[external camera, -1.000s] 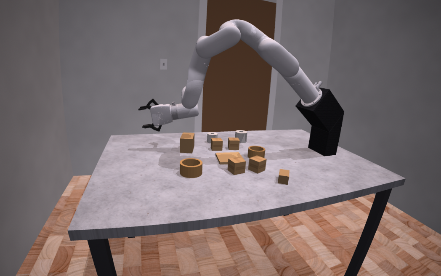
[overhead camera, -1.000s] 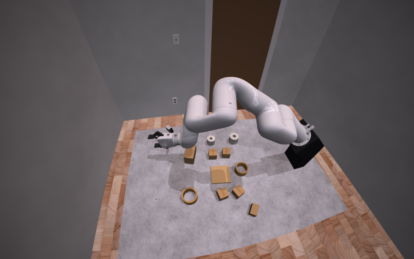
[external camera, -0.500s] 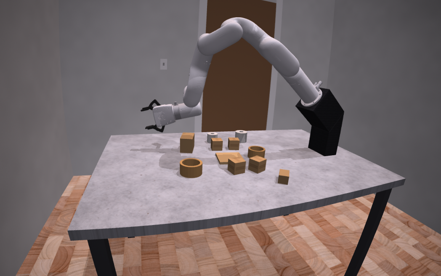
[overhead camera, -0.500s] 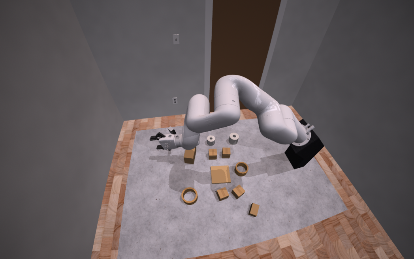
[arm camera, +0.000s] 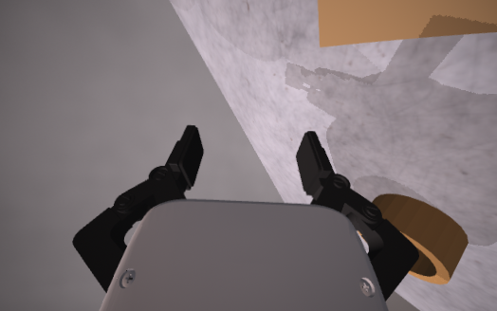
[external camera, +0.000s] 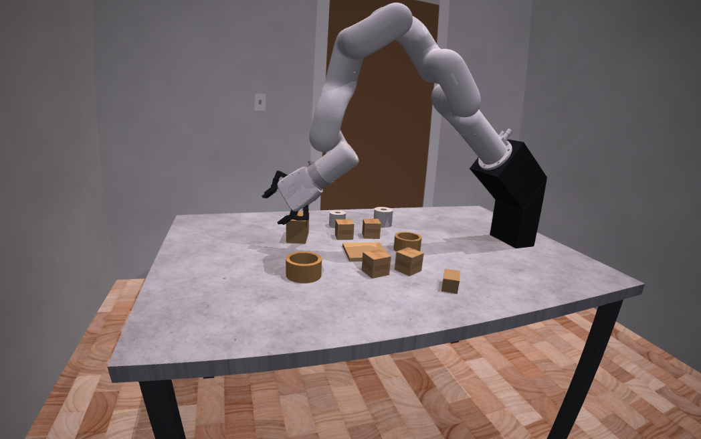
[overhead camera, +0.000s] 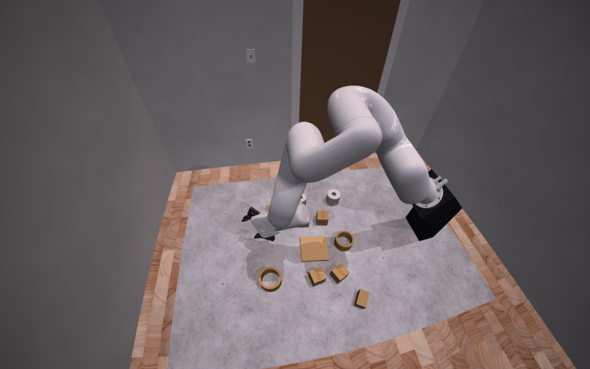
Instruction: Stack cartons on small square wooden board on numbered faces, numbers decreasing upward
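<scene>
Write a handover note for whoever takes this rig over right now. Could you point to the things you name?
Gripper (overhead camera: pixel 252 226) (external camera: pixel 273 208) (arm camera: pixel 250 140): open, holding nothing, up in the air at the table's far-left side.
Board (overhead camera: pixel 314 248) (external camera: pixel 356 251): mid-table, no carton on it.
Cartons: two in front of the board (overhead camera: pixel 317 277) (external camera: pixel 376 264) and (overhead camera: pixel 339 273) (external camera: pixel 409 261), two behind it (external camera: pixel 344 229) and (overhead camera: pixel 322 217) (external camera: pixel 371 228), all on the table.
Done: no stacking.
Left: read the hidden numbers unless already known, stack largest at the bottom, numbered faces down, let go.

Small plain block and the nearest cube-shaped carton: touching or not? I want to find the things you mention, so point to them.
Apart. The top view shows table between the small plain block (overhead camera: pixel 362 298) (external camera: pixel 451 280) and the cube-shaped carton (overhead camera: pixel 339 272) (external camera: pixel 409 261).
</scene>
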Robot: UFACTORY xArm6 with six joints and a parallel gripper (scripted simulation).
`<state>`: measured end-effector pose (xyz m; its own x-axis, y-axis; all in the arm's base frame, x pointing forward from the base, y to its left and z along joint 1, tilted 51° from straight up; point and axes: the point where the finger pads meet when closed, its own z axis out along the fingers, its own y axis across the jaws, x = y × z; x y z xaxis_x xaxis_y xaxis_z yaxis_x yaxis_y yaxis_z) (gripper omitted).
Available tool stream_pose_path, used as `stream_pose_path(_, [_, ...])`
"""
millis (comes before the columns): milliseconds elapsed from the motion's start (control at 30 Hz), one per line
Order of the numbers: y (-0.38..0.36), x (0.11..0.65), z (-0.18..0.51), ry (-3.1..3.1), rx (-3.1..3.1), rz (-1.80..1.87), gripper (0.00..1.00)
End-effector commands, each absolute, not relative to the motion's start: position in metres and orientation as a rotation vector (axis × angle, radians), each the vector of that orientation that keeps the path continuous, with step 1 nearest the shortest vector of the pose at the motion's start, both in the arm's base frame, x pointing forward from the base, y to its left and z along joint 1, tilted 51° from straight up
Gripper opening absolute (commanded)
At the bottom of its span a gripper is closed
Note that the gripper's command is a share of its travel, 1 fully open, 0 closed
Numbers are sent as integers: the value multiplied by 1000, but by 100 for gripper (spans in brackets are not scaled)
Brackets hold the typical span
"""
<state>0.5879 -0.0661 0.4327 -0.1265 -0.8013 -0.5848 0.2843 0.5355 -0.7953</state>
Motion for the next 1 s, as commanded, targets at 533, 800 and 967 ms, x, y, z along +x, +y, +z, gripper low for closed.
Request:
stream_pose_path(533, [128, 463, 252, 2150, -292, -155, 100])
stream_pose_path(800, [151, 446, 233, 2235, -258, -69, 100])
stream_pose_path(967, [151, 446, 233, 2235, -258, -69, 100])
